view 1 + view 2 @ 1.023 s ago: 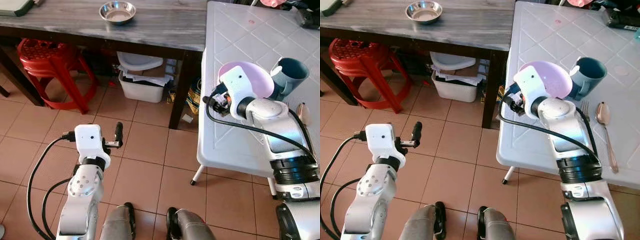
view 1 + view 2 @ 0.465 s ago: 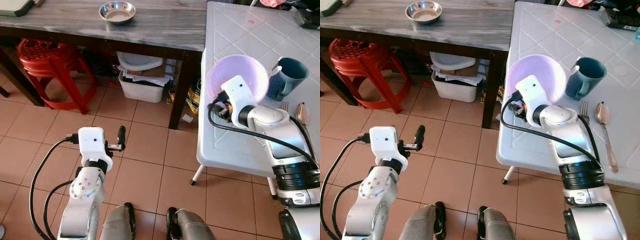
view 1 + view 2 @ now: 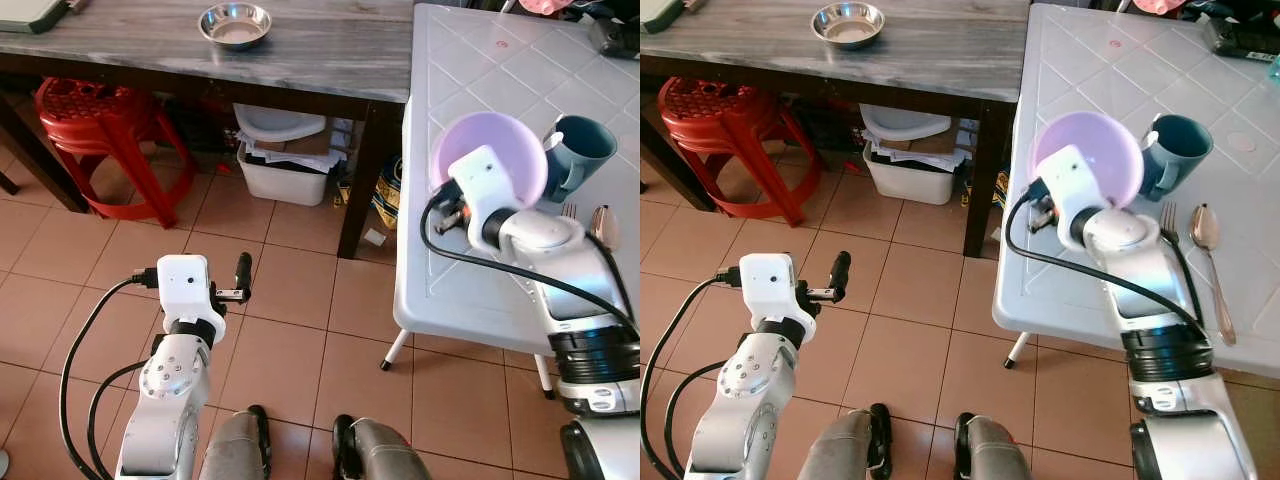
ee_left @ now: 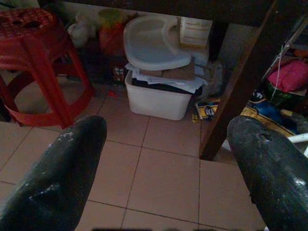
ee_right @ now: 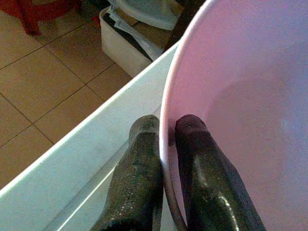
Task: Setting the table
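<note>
Bowl pinched at rim, tilted above table.
R gripper clamped on rim; looked light, stiff, slippery plastic. L gripper open, idle.

A red plastic stool is standing on the tiled floor at ten o'clock, partly under the wooden table. A white bin is sitting under that table, toward twelve o'clock.
</note>
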### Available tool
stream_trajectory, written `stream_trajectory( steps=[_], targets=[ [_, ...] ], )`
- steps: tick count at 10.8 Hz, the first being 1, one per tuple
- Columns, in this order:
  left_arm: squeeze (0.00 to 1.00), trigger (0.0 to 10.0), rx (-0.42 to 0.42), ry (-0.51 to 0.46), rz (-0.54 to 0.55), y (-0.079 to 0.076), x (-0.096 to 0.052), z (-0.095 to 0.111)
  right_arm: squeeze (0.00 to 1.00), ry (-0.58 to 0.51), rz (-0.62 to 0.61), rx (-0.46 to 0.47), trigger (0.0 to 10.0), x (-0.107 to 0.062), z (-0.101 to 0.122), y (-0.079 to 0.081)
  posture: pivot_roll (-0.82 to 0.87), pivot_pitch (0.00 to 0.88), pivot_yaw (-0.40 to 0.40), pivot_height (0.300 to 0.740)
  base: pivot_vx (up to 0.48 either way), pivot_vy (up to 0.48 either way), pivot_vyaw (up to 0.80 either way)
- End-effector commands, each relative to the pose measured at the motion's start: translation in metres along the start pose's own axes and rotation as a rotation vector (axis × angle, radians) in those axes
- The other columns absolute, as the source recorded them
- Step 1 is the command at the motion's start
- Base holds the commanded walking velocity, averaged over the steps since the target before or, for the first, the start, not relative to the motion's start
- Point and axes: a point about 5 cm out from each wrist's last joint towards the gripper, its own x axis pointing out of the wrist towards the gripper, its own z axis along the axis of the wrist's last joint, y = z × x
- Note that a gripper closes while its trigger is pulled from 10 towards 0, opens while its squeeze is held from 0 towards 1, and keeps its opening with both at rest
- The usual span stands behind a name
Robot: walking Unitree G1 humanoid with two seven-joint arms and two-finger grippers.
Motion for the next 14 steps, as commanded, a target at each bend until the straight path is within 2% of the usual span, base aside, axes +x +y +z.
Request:
stream_trajectory(
  steps=[1,2,4,6,8,9,12,14],
  targets=[
    [0.00,10.0,0.000,0.013,0.013,0.001,-0.002,-0.003,0.00,-0.006,-0.007,0.002,0.0,-0.001,-0.005,0.002,0.01,0.202,-0.035,0.740,0.000,0.000,0.00],
    [0.00,10.0,0.001,0.008,0.017,0.003,0.000,-0.002,0.00,-0.059,-0.012,-0.025,0.0,0.000,-0.001,0.006,0.01,0.201,-0.034,0.740,0.000,0.000,0.00],
    [0.00,10.0,0.005,-0.025,0.061,0.014,0.008,0.004,0.00,-0.116,-0.037,0.012,0.0,0.001,-0.003,0.014,0.02,0.192,-0.033,0.740,0.000,0.000,0.00],
    [0.00,10.0,0.010,-0.032,0.064,0.016,0.009,0.006,0.00,-0.114,-0.072,0.017,0.0,0.001,-0.009,0.012,0.01,0.188,-0.032,0.740,0.000,0.000,0.00],
    [0.00,10.0,0.038,-0.049,0.082,0.016,0.010,0.005,0.00,-0.196,-0.133,0.011,0.0,0.000,-0.002,0.010,0.01,0.183,-0.037,0.740,0.000,0.476,0.00],
    [0.00,10.0,0.031,-0.056,0.106,0.017,0.012,0.005,0.00,-0.280,-0.147,-0.014,10.0,-0.001,0.009,0.018,0.01,0.181,-0.039,0.740,0.000,0.472,0.00],
    [0.00,10.0,0.025,-0.122,0.085,0.014,0.017,0.017,0.00,-0.405,-0.208,0.035,10.0,-0.008,0.017,0.032,0.00,0.180,-0.039,0.740,0.096,0.437,0.00],
    [0.00,10.0,0.032,-0.179,0.066,0.007,0.021,0.029,0.00,-0.463,-0.262,0.076,10.0,-0.012,0.014,0.040,0.01,0.182,-0.038,0.740,0.422,0.000,0.00]
  ],
)
